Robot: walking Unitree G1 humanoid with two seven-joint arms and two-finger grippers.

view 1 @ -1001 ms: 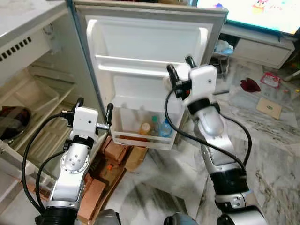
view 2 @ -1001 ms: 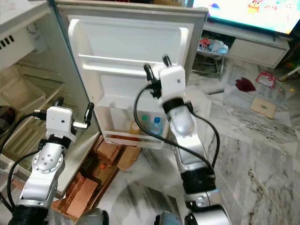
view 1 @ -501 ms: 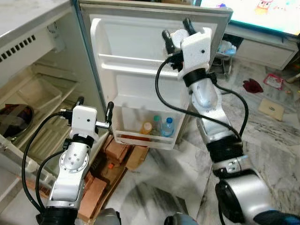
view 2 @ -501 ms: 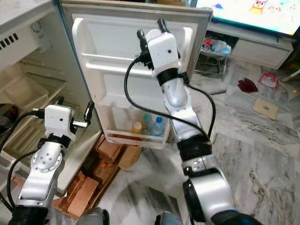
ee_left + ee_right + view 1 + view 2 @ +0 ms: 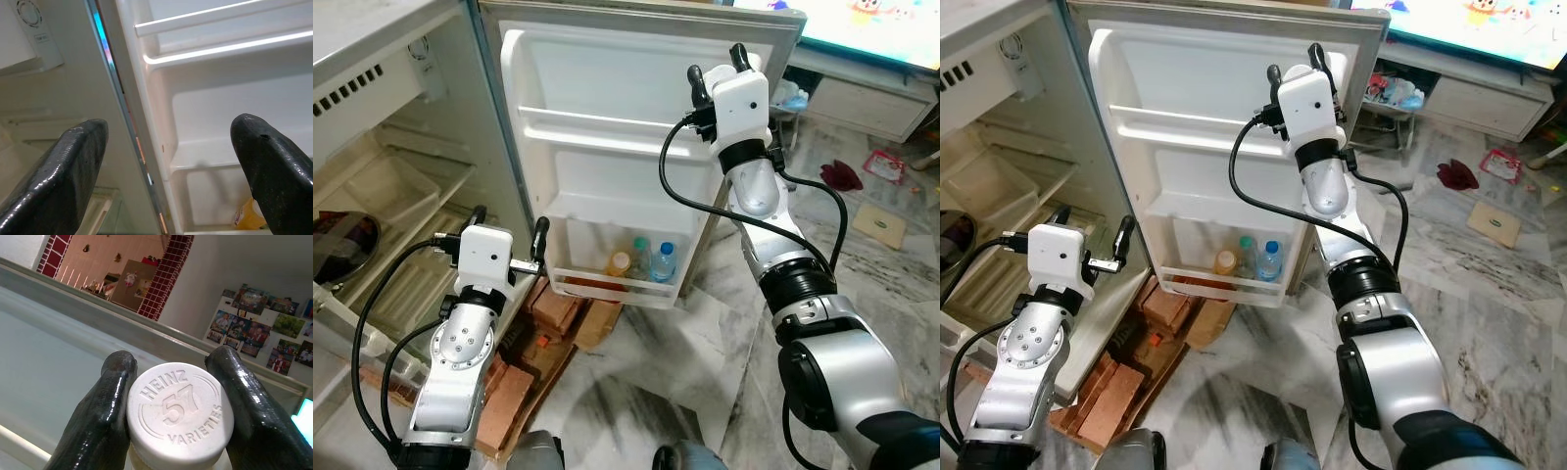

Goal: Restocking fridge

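Right wrist view is showing a white Heinz cap (image 5: 177, 413) being pinched between the right gripper (image 5: 716, 65) fingers, raised near the fridge door's (image 5: 607, 88) top edge. Left gripper (image 5: 510, 223) is hovering wide apart beside the door's low shelf (image 5: 612, 289), where bottles (image 5: 646, 260) are standing.

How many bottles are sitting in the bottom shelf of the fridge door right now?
3, side by side in the bottom door shelf: white-capped orange bottle, green-capped bottle, blue-capped bottle. Others may hide behind the shelf's front.
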